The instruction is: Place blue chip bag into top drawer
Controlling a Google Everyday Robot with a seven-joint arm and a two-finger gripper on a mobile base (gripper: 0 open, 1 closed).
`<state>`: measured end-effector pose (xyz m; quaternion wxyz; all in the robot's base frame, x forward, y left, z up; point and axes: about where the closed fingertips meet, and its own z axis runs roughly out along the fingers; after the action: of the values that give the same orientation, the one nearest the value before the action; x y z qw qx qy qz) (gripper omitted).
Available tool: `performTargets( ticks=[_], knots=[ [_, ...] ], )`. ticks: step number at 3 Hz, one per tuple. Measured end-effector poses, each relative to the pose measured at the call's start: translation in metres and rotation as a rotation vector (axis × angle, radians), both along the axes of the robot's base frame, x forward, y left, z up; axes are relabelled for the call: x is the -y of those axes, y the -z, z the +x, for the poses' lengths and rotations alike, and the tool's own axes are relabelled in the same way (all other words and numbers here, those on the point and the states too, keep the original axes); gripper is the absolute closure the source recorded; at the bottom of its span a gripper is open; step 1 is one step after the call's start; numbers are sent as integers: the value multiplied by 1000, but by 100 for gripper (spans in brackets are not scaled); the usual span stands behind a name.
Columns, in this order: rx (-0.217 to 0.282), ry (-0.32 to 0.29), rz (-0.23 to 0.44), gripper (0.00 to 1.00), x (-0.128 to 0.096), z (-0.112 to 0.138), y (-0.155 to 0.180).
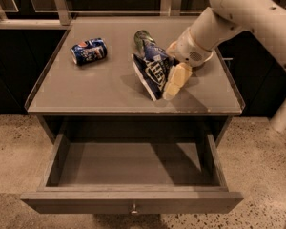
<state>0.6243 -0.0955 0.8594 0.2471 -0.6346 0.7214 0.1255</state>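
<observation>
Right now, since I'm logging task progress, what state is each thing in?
top drawer: open.
blue chip bag: crumpled, lying on the tabletop, not in the drawer.
crushed blue soda can: on its side, left of the bag.
gripper: low at the bag's right edge.

I can see white lettering on the blue chip bag (155, 73), but I cannot read any of it as words. The crushed blue can (89, 50) shows only a white and red patch, with no name I can read. My gripper (176, 81) sits low over the tabletop, just beside the bag's right edge, and bears no readable marking.
</observation>
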Motion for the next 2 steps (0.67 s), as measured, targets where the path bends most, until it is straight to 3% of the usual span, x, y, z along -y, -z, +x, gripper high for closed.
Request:
performTargets(
  ticks=[2],
  knots=[
    [31,4,68,0,-27,27,1]
  ],
)
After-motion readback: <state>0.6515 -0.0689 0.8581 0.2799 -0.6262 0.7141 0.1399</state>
